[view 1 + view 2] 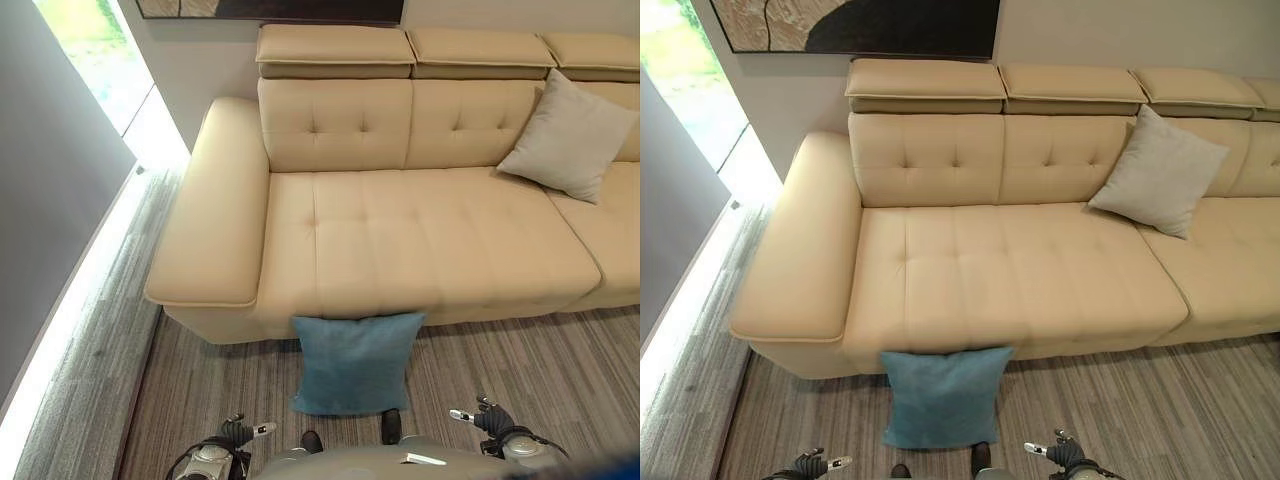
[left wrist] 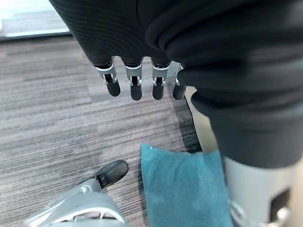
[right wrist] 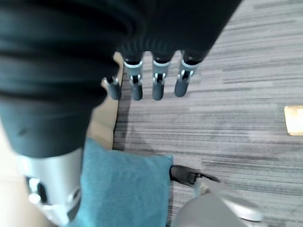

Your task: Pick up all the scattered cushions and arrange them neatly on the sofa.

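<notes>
- Left hand (image 1: pixel 243 432) seen at the lower left of the head views, low above the floor (image 1: pixel 520 370); in its wrist view the fingers (image 2: pixel 136 85) hang straight and relaxed, nothing gripped, nothing touched.
- Right hand (image 1: pixel 482 416) seen at the lower right, same posture: fingers (image 3: pixel 157 82) extended over the grey striped floor, released, holding nothing.
- Blue cushion (image 1: pixel 353 362) located on the floor between the two hands and just ahead of them, apart from both.
- Blue cushion is roughly square with no clear long axis; it is propped with its far edge against the sofa front, near edge on the floor, face tilted up toward the camera.
- Beige sofa (image 1: pixel 440 240) stands beyond it, seat bare in the middle, wide armrest at the left.
- Light grey cushion (image 1: pixel 570 135) already on the sofa, at the right, leaned upright against the backrest, set corner-up like a diamond.
- Framed picture (image 1: pixel 855 25) hung on the wall above the headrests.
</notes>
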### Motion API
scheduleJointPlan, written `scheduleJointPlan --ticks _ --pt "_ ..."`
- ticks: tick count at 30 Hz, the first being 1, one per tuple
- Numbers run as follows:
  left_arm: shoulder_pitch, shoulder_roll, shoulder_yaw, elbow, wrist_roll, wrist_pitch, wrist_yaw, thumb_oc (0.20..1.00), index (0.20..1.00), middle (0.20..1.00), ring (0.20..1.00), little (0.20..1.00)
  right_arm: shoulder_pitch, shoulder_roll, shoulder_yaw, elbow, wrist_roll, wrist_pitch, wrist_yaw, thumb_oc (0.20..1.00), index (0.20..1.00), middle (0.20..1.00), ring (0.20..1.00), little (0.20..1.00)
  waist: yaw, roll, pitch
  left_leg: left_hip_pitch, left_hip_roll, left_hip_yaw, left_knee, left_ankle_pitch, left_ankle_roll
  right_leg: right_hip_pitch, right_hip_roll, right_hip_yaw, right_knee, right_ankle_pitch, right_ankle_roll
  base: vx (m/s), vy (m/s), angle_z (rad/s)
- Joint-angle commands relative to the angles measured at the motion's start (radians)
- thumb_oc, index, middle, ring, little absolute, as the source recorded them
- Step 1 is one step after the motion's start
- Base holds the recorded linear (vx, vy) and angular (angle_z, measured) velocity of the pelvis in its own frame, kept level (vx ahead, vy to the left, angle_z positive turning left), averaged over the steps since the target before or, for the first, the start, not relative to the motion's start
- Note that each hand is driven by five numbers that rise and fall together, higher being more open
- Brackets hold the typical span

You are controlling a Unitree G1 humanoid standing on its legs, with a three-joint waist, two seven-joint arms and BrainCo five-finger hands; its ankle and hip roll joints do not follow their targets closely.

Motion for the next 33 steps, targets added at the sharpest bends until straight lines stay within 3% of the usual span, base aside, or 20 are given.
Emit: scheduleJointPlan --ticks 1,5,8,11,16,23,26,30,33 --pt "-0.048 -0.011 0.04 -0.024 -0.038 -0.018 -0.002 1.0 1.0 1.0 1.0 1.0 -0.044 -0.041 -0.014 -0.025 0.033 -0.027 -0.015 1.0 1.0 1.0 1.0 1.0 0.002 0.006 0.018 -0.027 -0.001 -0.104 0.092 -0.053 -0.052 -0.004 -0.007 -0.007 0.073 0.069 0.035 -0.02 -0.03 0.11" --pt "-0.058 -0.012 0.044 -0.05 -0.05 -0.017 -0.001 1.0 1.0 1.0 1.0 1.0 -0.054 -0.043 -0.002 -0.03 0.028 -0.028 -0.016 1.0 1.0 1.0 1.0 1.0 0.006 0.004 0.028 -0.045 -0.003 -0.099 0.084 -0.051 -0.042 -0.022 -0.004 0.008 0.065 0.081 0.043 -0.06 -0.004 -0.03" --pt "-0.061 -0.008 0.033 -0.061 -0.058 -0.018 -0.001 1.0 1.0 1.0 1.0 1.0 -0.069 -0.042 0.01 -0.038 0.027 -0.029 -0.014 1.0 1.0 1.0 1.0 1.0 0.0 0.005 0.047 -0.06 0.002 -0.087 0.067 -0.043 -0.035 -0.079 -0.011 0.025 0.097 0.127 0.065 -0.09 0.018 -0.54" --pt "-0.069 -0.004 0.019 -0.044 -0.054 -0.02 0.001 1.0 1.0 1.0 1.0 1.0 -0.072 -0.038 0.02 -0.022 0.031 -0.032 -0.013 1.0 1.0 1.0 1.0 1.0 0.006 0.012 0.042 -0.067 0.0 -0.085 0.057 -0.035 -0.035 -0.036 0.002 0.021 0.099 0.07 0.047 -0.07 0.042 -0.41" --pt "-0.058 -0.003 0.036 -0.018 -0.06 -0.026 0.002 1.0 1.0 1.0 1.0 1.0 -0.065 -0.043 0.01 -0.016 0.031 -0.034 -0.02 1.0 1.0 1.0 1.0 1.0 0.017 0.001 0.019 -0.051 -0.01 -0.101 0.036 -0.029 -0.051 -0.006 0.01 0.011 0.035 0.077 0.045 0.03 -0.041 0.09" --pt "-0.077 -0.003 0.07 -0.072 -0.089 -0.026 0.019 1.0 1.0 1.0 1.0 1.0 -0.061 -0.055 -0.015 -0.049 0.042 -0.042 -0.044 1.0 1.0 1.0 1.0 1.0 0.01 0.006 0.047 -0.069 -0.015 -0.111 0.021 -0.022 -0.051 -0.025 0.013 -0.006 0.021 0.077 0.037 -0.03 -0.042 0.11" --pt "-0.105 0.004 0.094 -0.165 -0.115 -0.037 0.047 1.0 1.0 1.0 1.0 1.0 -0.069 -0.041 -0.065 -0.092 0.062 -0.043 -0.076 1.0 1.0 1.0 1.0 1.0 0.005 0.006 0.094 -0.172 -0.009 -0.114 0.081 -0.019 -0.055 -0.104 0.004 -0.014 0.068 0.064 0.024 -0.28 -0.049 0.11" --pt "-0.225 0.014 0.093 -0.354 -0.156 -0.075 0.106 1.0 1.0 1.0 1.0 1.0 -0.143 -0.065 -0.101 -0.25 0.06 -0.058 -0.177 1.0 1.0 1.0 1.0 1.0 -0.019 0.025 0.221 -0.53 0.02 -0.136 0.375 -0.04 -0.065 -0.405 -0.041 -0.052 0.278 0.031 -0.021 -0.38 -0.115 0.35" --pt "-0.302 0.027 0.089 -0.423 -0.185 -0.085 0.115 1.0 1.0 1.0 1.0 1.0 -0.235 -0.106 -0.088 -0.31 0.036 -0.078 -0.24 1.0 1.0 1.0 1.0 1.0 -0.05 0.055 0.263 -0.713 0.059 -0.155 0.517 -0.095 -0.055 -0.576 -0.043 -0.055 0.398 0.001 -0.023 -0.23 -0.068 0.17"
